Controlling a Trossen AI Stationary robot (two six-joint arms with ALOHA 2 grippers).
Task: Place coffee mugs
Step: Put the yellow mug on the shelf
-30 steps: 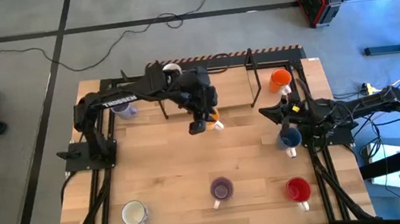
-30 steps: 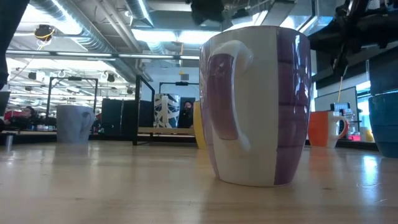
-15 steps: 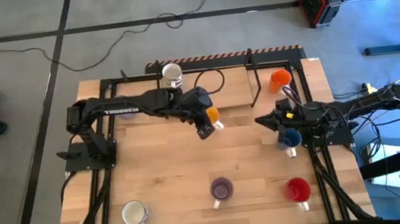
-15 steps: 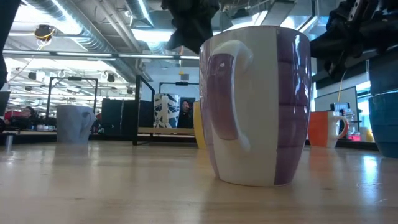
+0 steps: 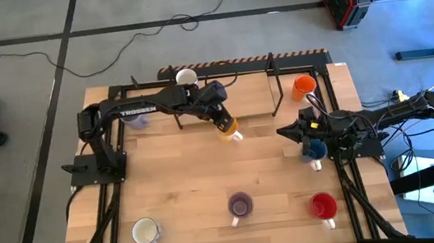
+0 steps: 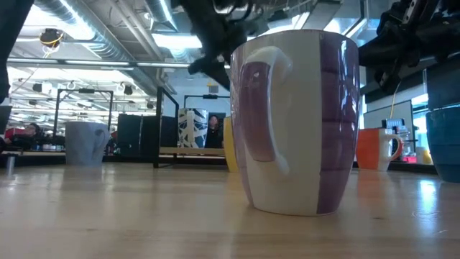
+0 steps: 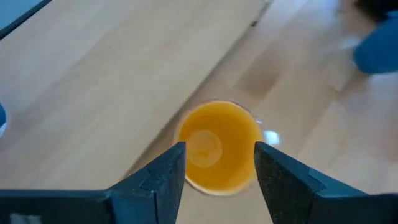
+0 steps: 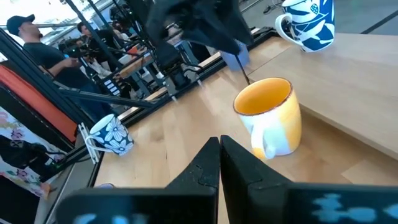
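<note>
A yellow-orange mug (image 5: pixel 228 127) stands upright on the table's far middle, handle toward the near side (image 8: pixel 268 140). My left gripper (image 7: pixel 217 177) hangs open just above it, slanting down, with one finger (image 7: pixel 165 177) over each side of the rim (image 7: pixel 217 106); no touch shows. My right gripper (image 5: pixel 281 131) waits shut at the right, level, aimed at that mug (image 8: pixel 267 115). The other mugs stand on their bases: purple (image 6: pixel 295 122), red (image 5: pixel 323 205), cream (image 5: pixel 145 230), blue (image 5: pixel 314 151), orange (image 5: pixel 304 86), white (image 5: pixel 187 77), lavender (image 6: pixel 86 142).
Black frame rails run along the table's edges, and upright posts (image 5: pixel 274 81) stand near the far side. A raised board edge (image 8: pixel 348 134) lies just beyond the yellow-orange mug. Bare wood (image 5: pixel 175 185) spreads across the table's middle. A person (image 8: pixel 31 40) stands in the room behind.
My left gripper has swung from the near side of the yellow-orange mug toward the far edge, come down over it and rolled about its own line. The mug has stayed where it stood.
</note>
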